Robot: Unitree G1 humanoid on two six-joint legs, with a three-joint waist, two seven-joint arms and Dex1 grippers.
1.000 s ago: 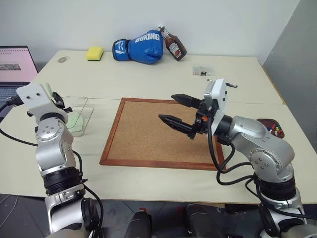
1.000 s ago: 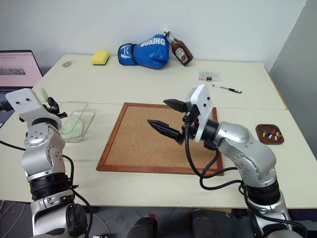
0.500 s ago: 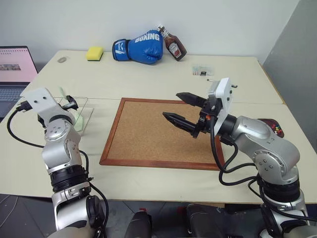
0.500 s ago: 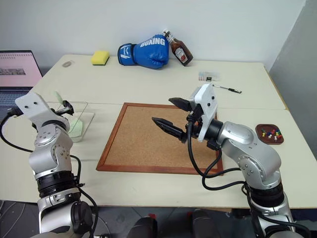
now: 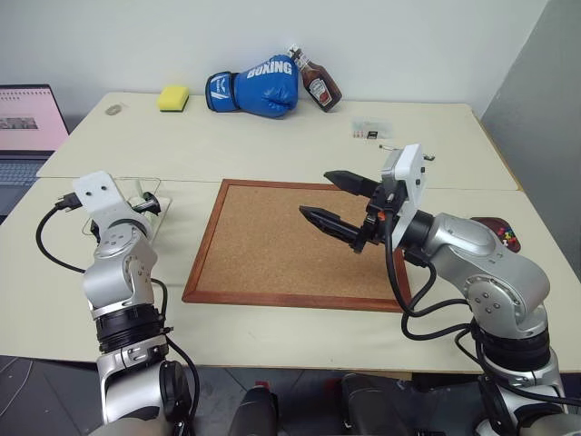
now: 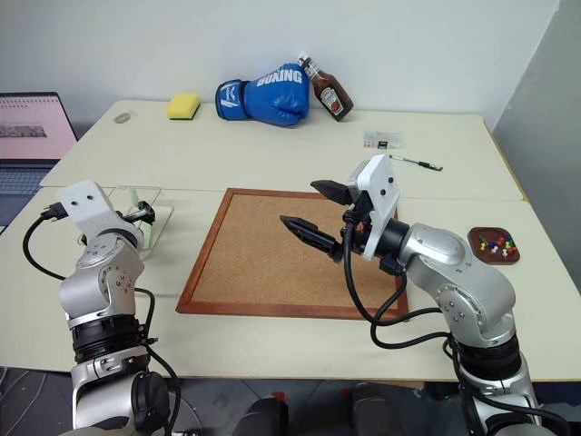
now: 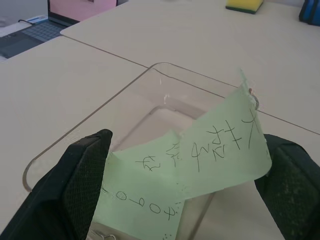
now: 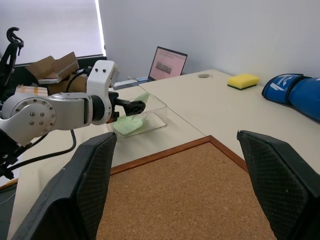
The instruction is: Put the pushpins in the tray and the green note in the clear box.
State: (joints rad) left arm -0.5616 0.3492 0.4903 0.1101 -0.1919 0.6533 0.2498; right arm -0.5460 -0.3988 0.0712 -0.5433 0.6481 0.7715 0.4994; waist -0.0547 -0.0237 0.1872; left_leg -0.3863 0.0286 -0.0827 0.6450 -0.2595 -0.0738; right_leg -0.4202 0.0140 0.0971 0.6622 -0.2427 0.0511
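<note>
Releasing the green note (image 7: 200,160) into the clear box (image 7: 90,130): our left pincer (image 7: 185,185) stands with its two black fingers (image 7: 85,180) spread wide at the box's near rim, and the slip lies curled between them, one corner raised above the rim, the rest sagging inside. We cannot tell whether the paper clings to a pad. To finish well, we judge the pincer should lift straight away from the box with fingers kept apart, so the thin paper is not dragged out. Our right pincer (image 5: 331,200), also open and empty, hangs over the corkboard (image 5: 272,250). The pushpins (image 6: 496,243) sit in the tray (image 6: 495,246), well off to its right.
</note>
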